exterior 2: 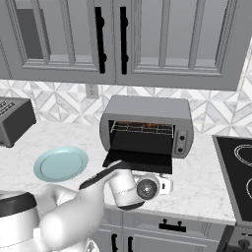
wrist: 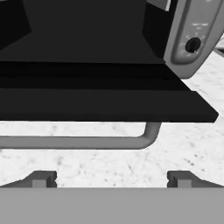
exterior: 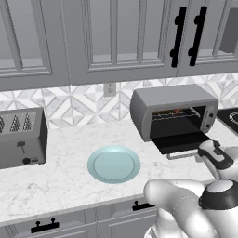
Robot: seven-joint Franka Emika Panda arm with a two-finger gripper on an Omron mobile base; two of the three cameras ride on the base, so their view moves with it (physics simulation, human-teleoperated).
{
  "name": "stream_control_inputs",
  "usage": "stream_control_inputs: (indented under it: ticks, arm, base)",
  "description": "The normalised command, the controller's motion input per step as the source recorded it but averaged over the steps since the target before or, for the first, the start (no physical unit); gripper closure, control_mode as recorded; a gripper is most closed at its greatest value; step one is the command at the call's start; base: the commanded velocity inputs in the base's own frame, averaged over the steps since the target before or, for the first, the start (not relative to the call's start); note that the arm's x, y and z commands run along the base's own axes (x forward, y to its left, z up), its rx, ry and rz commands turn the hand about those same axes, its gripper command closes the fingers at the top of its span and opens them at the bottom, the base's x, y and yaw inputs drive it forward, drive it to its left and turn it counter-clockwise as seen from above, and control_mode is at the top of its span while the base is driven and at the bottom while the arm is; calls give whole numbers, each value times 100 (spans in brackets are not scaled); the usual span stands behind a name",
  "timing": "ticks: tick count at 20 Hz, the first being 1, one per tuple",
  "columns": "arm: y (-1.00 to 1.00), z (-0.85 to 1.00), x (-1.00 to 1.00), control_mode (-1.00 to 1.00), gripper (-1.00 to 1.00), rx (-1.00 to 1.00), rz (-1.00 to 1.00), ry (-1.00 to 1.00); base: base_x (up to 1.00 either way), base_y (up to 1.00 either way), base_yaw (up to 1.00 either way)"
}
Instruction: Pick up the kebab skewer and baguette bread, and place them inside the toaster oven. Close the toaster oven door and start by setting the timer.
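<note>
Toaster oven (exterior 2: 147,110) sits on the marble counter (exterior: 69,172) against the tiled wall, its door (exterior 2: 140,161) dropped flat. One reddish skewer (exterior 2: 147,126) lies on the rack; a baguette cannot be made out. Two knobs (exterior 2: 181,142) show on the right panel, with faint lettering too small to read. Just before the door's bar handle (wrist: 78,141), the gripper (wrist: 112,178) hangs fully spread, holding nothing. One blue plate (exterior: 114,163) and one slotted toaster (exterior: 21,137) stand leftward.
</note>
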Motion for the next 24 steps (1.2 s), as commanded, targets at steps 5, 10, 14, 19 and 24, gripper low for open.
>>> stream_control_inputs:
  ticks: [5,10,14,19,24]
  arm:
    - [0,-10,22,-100,-100,0,0,0]
    - [0,-24,13,-100,-100,0,0,0]
    - [0,-19,9,-100,-100,0,0,0]
    - [0,-18,18,-100,-100,0,0,0]
    - [0,-19,16,-100,-100,0,0,0]
  base:
    - [0,0,0]
    - [0,0,0]
    - [0,0,0]
    - [0,0,0]
    - [0,0,0]
